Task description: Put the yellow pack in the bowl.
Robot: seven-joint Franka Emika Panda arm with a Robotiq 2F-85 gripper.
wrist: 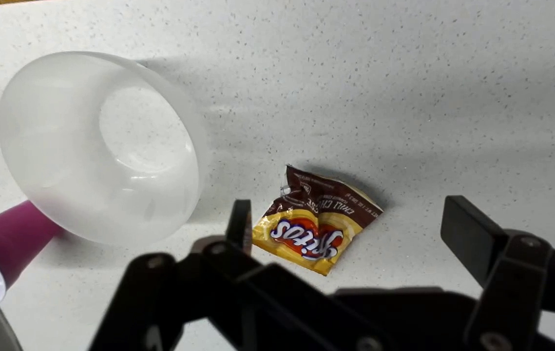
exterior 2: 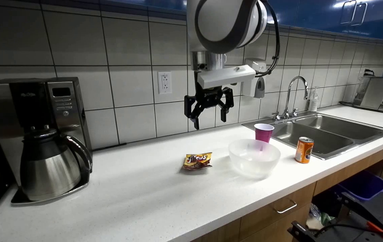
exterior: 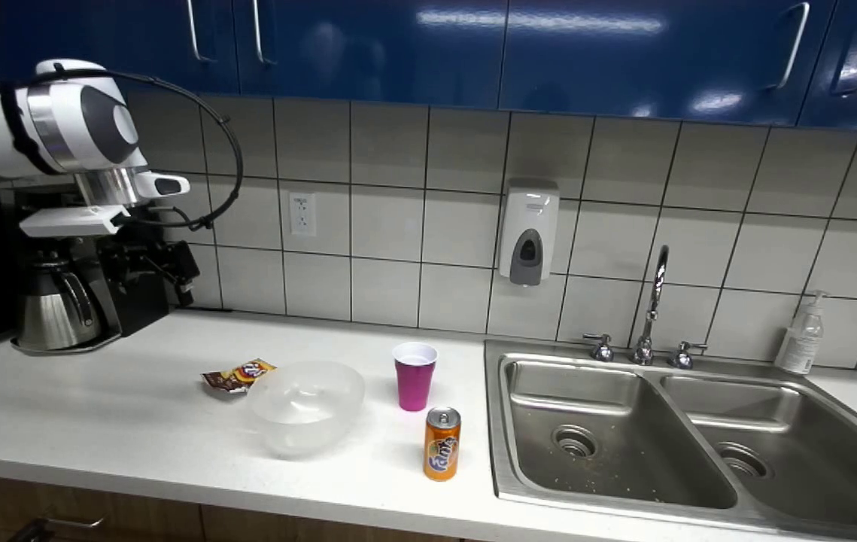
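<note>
white counter point(exterior 2: 137, 198), tiled wall point(exterior 2: 129, 124), nothing gripped yet

the yellow pack point(wrist: 314, 224) lies on the counter, outside and apart from the bowl point(wrist: 97, 146). above hangs the gripper point(exterior 2: 210, 120), its jaws parted, holding nothing; in the wrist view the pack appears between them, so the spread is probably meant to straddle it. with the bowl upright and so near, the carry should be short, though its rim must be cleared. pink cup point(exterior: 415, 380) and orange can point(exterior: 442, 452) stand past the bowl, toward the sink point(exterior: 499, 433), likely out of the way; the coffee maker point(exterior 2: 31, 107) is well apart.
</note>
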